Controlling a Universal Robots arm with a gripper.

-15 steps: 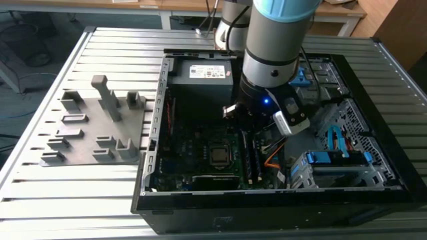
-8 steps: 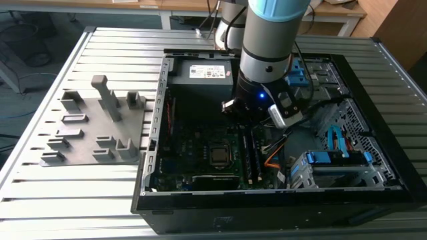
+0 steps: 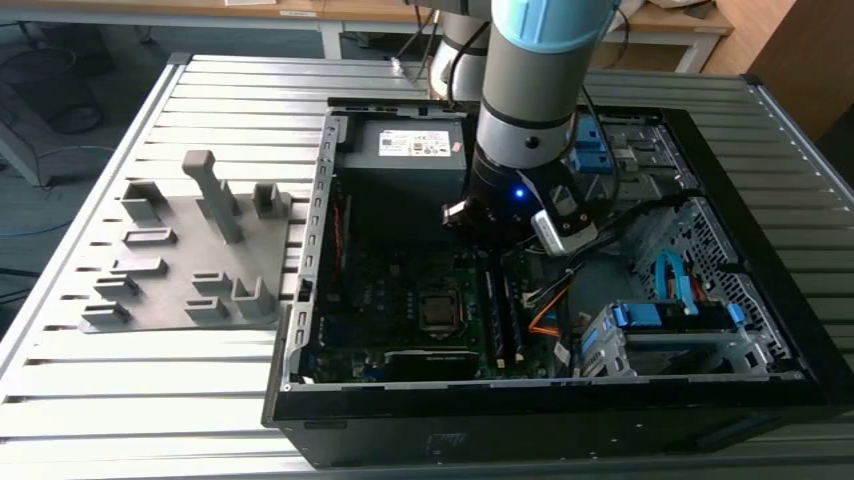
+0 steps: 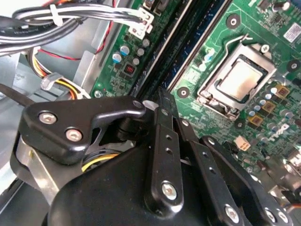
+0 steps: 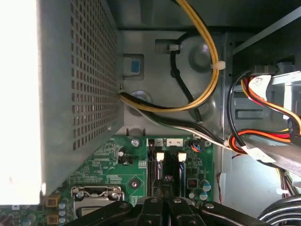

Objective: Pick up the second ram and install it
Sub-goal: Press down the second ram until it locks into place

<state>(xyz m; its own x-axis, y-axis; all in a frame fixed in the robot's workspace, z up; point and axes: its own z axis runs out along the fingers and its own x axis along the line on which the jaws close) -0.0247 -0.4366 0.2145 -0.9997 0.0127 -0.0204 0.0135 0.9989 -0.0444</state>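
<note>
A ribbed metal table [image 3: 200, 400] carries an open black computer case [image 3: 561, 420] and, at the exterior view's left, a grey plastic fixture [image 3: 187, 250] with upright posts. Wooden benches stand behind. Inside lie a green motherboard [image 4: 263, 61], a perforated grey power supply [image 5: 89, 70] and bundled yellow, red and black cables [image 5: 207, 61]. The arm [image 3: 541, 70] reaches straight down into the case. The gripper [image 4: 162, 106] has its black fingers drawn together over the memory slots [image 5: 167, 165]; whether the second ram is between them cannot be told.
</note>
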